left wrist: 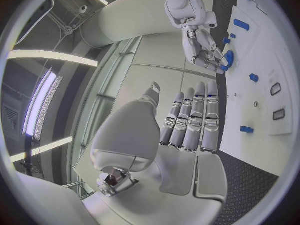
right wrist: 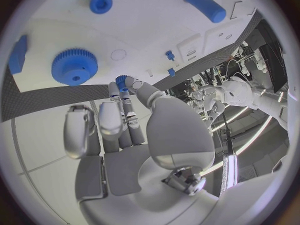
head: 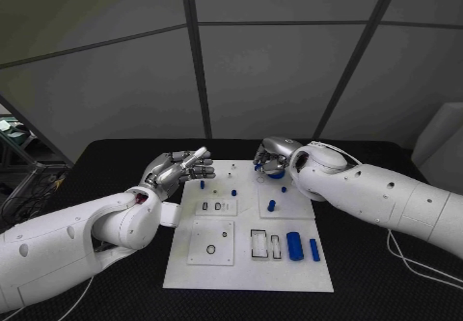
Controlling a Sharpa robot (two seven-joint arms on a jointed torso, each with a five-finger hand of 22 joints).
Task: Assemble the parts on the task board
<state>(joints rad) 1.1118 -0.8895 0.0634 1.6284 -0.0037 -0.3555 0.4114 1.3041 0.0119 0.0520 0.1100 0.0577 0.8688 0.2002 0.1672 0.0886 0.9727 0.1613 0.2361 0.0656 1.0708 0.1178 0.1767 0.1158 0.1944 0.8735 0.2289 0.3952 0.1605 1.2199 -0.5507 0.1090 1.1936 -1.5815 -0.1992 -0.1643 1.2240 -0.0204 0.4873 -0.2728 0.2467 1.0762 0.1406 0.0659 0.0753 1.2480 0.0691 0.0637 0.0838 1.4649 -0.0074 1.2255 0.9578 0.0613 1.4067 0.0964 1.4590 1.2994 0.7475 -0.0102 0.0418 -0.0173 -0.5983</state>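
At the far right corner of the task board point(head: 183, 267), the right hand point(head: 273, 158) is lowered with its fingers curled inward. The right wrist view shows a small blue part point(right wrist: 120, 81) pinched between thumb and fingertips point(right wrist: 114, 90), just beside a large blue gear point(right wrist: 74, 66) that lies flat on the white plate. A smaller blue round part point(right wrist: 100, 3) and a blue cylinder point(right wrist: 204, 4) lie farther out on the plate, well apart from the hand.

The left hand point(head: 177, 168) hovers above the board's far left edge, palm turned sideways, fingers extended side by side and holding nothing; the left wrist view confirms the straight, empty fingers point(left wrist: 195, 116).

On the board between the two arms, in the head view, small blue pegs point(head: 205, 186) stand near the far left inset, and a blue pin point(head: 271, 205) stands in the right-hand inset plate. Toward the near edge, a thick blue cylinder point(head: 294, 246) and a thinner blue rod point(head: 314, 249) lie side by side, just beside two rectangular slots point(head: 265, 245). The board rests on the black table point(head: 386, 294).
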